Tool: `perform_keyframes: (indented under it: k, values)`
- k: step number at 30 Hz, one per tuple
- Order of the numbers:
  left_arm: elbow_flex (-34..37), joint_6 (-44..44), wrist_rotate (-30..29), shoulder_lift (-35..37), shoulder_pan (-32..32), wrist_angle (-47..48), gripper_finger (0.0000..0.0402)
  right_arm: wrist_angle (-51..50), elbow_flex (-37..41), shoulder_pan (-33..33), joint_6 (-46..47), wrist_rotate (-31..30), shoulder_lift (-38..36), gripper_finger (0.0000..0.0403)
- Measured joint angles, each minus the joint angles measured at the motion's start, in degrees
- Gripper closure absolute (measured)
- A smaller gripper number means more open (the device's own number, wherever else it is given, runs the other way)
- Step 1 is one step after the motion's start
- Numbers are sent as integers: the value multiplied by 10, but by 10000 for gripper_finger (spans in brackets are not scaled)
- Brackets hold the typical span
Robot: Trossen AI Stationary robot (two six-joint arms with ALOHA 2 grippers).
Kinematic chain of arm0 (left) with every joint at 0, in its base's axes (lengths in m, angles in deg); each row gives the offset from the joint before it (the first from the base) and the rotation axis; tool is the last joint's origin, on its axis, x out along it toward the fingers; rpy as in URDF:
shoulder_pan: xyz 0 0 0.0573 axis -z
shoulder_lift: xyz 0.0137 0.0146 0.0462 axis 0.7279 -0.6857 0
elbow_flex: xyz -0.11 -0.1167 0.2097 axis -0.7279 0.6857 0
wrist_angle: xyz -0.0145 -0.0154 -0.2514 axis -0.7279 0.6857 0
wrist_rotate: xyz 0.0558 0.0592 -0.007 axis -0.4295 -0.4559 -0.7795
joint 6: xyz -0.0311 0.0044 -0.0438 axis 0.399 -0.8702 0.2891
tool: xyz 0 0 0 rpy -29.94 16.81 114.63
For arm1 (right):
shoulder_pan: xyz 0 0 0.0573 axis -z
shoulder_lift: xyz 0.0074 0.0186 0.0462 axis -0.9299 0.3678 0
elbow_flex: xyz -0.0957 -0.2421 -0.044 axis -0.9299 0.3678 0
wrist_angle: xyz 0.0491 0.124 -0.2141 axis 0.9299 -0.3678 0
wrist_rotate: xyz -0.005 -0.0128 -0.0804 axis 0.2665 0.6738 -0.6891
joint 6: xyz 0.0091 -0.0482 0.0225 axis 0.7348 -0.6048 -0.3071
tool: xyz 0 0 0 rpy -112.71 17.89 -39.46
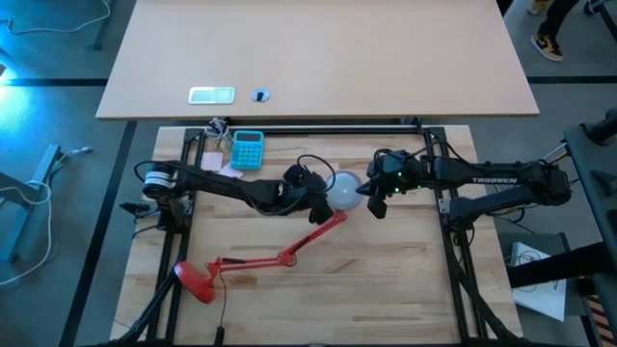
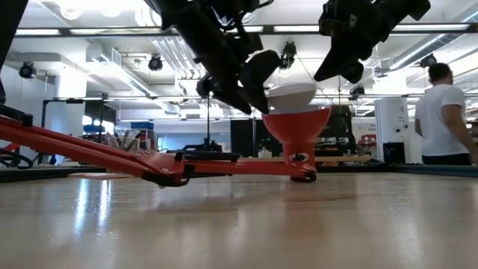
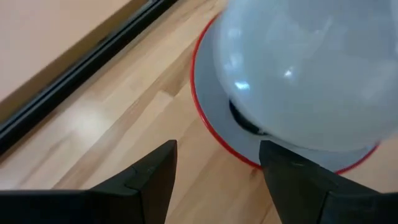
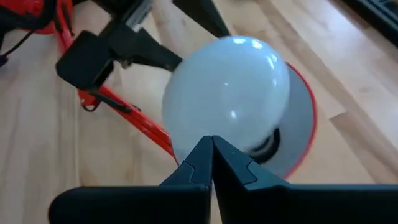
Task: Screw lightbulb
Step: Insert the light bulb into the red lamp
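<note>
Right gripper [image 4: 211,163] jaws together, left gripper [image 3: 217,168] jaws apart, flanking lightbulb [image 1: 344,189] in shade [image 2: 296,123].

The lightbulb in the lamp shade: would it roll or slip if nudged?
The lightbulb is smooth and glossy, so probably slippery. Its round dome sits in the upturned red shade, so it would likely rock there rather than roll away. Likely fragile.
</note>
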Motion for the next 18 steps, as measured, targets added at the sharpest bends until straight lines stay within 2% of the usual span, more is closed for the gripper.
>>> perform_keyframes:
  k: [5, 13, 18]
  values:
    - [0, 7, 1, 26, 5, 57, 183, 7, 0, 2, 0, -11, -11, 403]
    - [2, 67, 12, 49, 54, 70, 183, 77, 1, 6, -8, -28, -8, 403]
    - [3, 56, -2, 18, 82, -16, 183, 101, 6, 8, -23, -42, 20, 403]
